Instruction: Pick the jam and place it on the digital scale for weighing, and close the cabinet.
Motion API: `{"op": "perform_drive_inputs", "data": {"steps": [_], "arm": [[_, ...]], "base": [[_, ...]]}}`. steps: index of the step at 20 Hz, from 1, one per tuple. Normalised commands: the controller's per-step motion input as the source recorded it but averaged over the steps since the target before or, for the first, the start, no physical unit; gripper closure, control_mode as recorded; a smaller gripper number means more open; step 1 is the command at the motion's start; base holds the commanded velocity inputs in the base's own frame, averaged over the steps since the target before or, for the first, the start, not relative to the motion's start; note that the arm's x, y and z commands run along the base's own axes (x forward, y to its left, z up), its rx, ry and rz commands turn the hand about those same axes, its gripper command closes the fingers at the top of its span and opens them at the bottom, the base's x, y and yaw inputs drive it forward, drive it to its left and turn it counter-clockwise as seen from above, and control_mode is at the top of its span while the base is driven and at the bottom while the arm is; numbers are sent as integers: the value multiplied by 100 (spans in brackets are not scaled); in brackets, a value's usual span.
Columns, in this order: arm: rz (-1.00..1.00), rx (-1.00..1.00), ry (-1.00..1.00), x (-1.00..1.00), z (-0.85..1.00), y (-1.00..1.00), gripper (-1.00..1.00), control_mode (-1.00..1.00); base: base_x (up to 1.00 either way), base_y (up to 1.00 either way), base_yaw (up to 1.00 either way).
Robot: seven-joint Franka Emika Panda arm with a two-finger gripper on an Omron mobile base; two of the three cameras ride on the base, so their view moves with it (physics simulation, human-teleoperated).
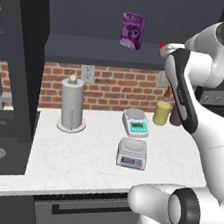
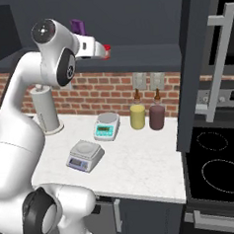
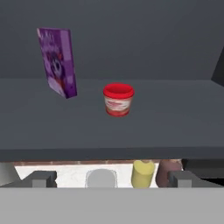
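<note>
Reach toward the jam in hand. The jam point(image 3: 118, 99) is seen upright at centre frame in the hand view, on the open cabinet point(image 3: 131, 127) shelf, well apart from the purple box point(image 3: 57, 61) at upper left. The gripper point(image 3: 111, 179) is spread fully, nothing held, fingertips point(image 3: 41, 178) at the bottom edge, short of the jar. In the right base view the gripper point(image 2: 102, 50) is noted at upper left, just beside the jar's red lid. The digital scale point(image 1: 132, 152) sits at mid-frame on the counter point(image 1: 77, 154), farther back than the white scale point(image 1: 137, 122). For a clean pick, the advance is best kept level and centred, jaws straddling the jar body below the lid before closing; a low approach risks the shelf edge.
</note>
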Motion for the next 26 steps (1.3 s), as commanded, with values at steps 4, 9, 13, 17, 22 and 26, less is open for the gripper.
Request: {"op": "perform_drive_inputs", "data": {"steps": [4,9,13,17,22,26], "arm": [[0,0,0,19,-8,0,-100,-100],[0,0,0,34,-12,0,-100,-100],[0,0,0,27,-2,-9,-100,-100],[0,0,0,25,0,-15,-100,-100],[0,0,2,25,0,-17,-100,-100],[0,0,2,24,0,0,-100,-100]], "base": [[0,0,0],[0,0,0],[0,0,0],[0,0,0],[0,0,0],[0,0,0]]}}
